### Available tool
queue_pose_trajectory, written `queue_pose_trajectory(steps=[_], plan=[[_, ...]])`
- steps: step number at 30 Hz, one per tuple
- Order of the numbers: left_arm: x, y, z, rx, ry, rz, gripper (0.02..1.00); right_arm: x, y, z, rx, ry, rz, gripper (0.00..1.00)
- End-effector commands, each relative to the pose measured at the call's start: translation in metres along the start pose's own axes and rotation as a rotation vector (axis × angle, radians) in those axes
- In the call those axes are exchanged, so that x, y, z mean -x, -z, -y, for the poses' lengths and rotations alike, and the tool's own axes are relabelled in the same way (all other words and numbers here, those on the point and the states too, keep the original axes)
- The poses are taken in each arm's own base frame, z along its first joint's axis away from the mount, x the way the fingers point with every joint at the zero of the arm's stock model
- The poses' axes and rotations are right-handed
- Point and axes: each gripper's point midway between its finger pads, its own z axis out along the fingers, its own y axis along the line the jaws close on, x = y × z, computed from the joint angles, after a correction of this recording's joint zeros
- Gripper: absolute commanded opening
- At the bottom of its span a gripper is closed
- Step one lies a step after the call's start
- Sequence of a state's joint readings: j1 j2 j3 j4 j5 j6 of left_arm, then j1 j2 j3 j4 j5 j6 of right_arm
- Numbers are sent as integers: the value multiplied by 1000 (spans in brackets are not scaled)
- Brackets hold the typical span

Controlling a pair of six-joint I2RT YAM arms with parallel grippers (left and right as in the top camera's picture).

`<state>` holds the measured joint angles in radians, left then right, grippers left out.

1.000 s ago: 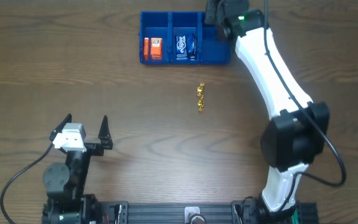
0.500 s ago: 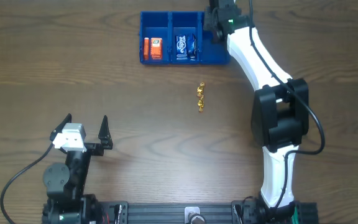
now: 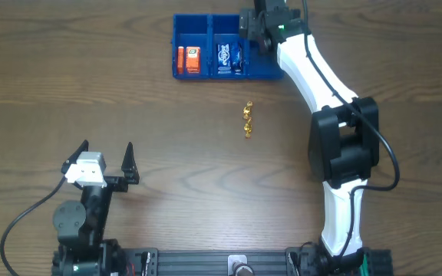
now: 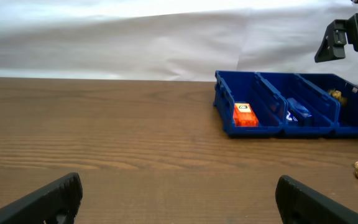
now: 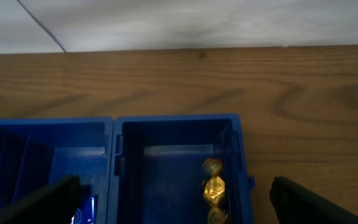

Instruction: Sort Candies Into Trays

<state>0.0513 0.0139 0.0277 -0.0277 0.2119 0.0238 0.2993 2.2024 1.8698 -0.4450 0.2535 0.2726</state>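
A blue tray (image 3: 229,70) of three compartments sat on the wooden table (image 3: 129,92). The right gripper (image 3: 253,29) hung over the tray's right compartment, fingers spread wide, holding nothing. The left gripper (image 3: 106,153), also wide open and empty, stood well apart from the tray. Gold candies (image 5: 213,186) lay in that right compartment, a blue candy (image 3: 227,55) in the middle one, an orange candy (image 3: 189,60) in the left. Loose candies (image 3: 248,121) lay on the table near the tray.

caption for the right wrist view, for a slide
Open right gripper over the end compartment of the blue tray, gold candies lying inside.
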Motion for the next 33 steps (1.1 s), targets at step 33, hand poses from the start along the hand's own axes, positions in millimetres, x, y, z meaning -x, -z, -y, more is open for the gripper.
queue_pose_trajectory(steps=[33], plan=[[-16, -1, 3, -20, 1, -44, 998, -247, 117, -29, 39, -34, -653, 1000]])
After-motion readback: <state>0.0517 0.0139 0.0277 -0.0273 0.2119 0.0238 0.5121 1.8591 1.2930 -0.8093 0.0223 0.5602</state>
